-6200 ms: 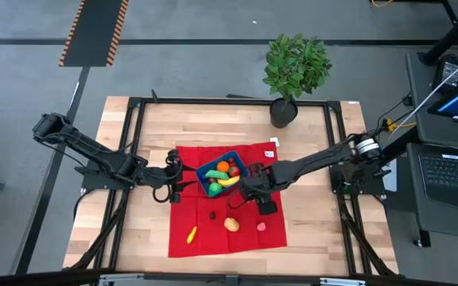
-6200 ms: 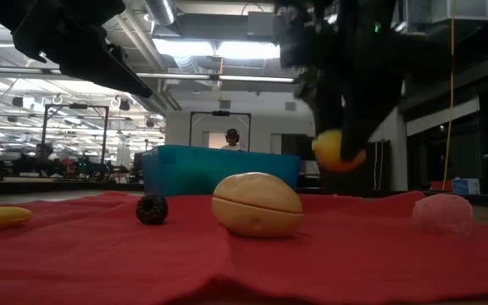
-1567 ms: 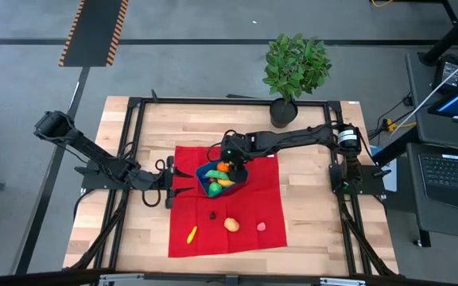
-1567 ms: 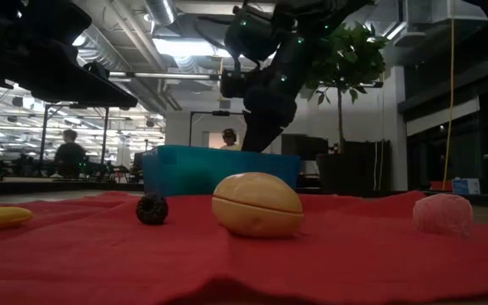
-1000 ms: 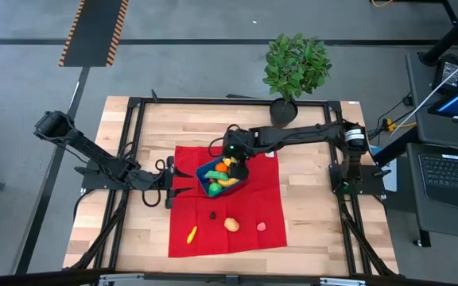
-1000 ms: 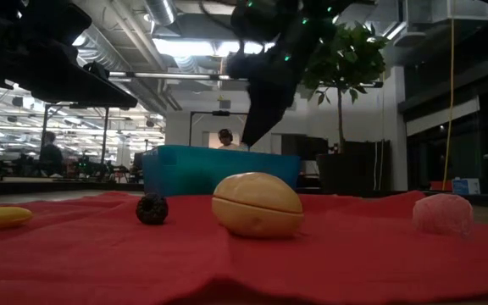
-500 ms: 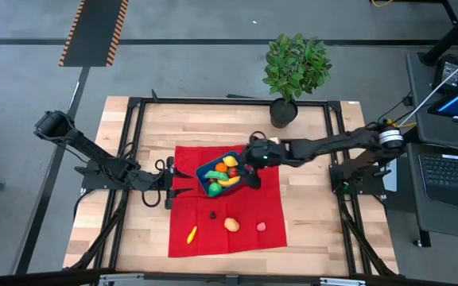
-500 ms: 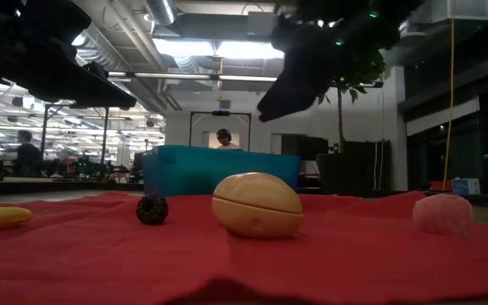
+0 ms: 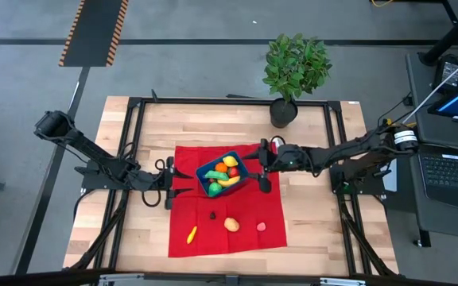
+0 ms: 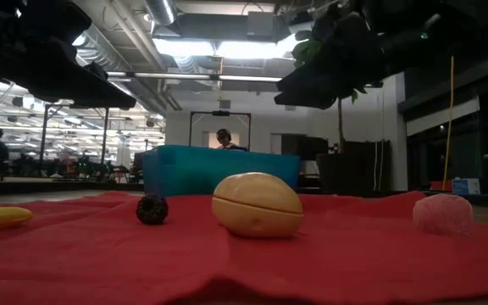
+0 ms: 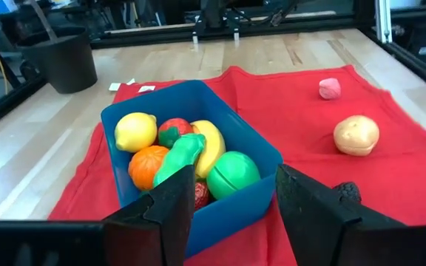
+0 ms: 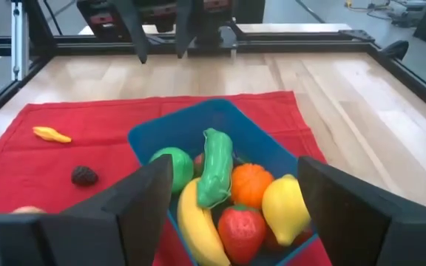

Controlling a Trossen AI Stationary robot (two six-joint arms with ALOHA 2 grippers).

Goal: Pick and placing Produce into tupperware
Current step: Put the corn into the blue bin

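— Wooden table (image 9: 308,230) from above: big red cloth (image 9: 270,208) at its middle, blue rounded plastic container (image 9: 222,174) on the cloth's far half, fruit piled inside. Left gripper (image 9: 175,182) sits at the cloth's left edge, right gripper (image 9: 262,168) just beside the container's right side.

— At table level: tan potato-shaped toy (image 10: 257,205), dark knobbly berry (image 10: 152,209), pale pink fruit (image 10: 442,213), all on the cloth, container behind them.

— Left wrist: fingers (image 11: 170,210) spread apart, nothing held. Yellow lemon (image 11: 135,131) and green pepper (image 11: 181,156) lie in the container.

— Right wrist: fingers (image 12: 148,196) wide apart too, empty. Small yellow piece (image 12: 52,134) lies loose near the cloth's edge.
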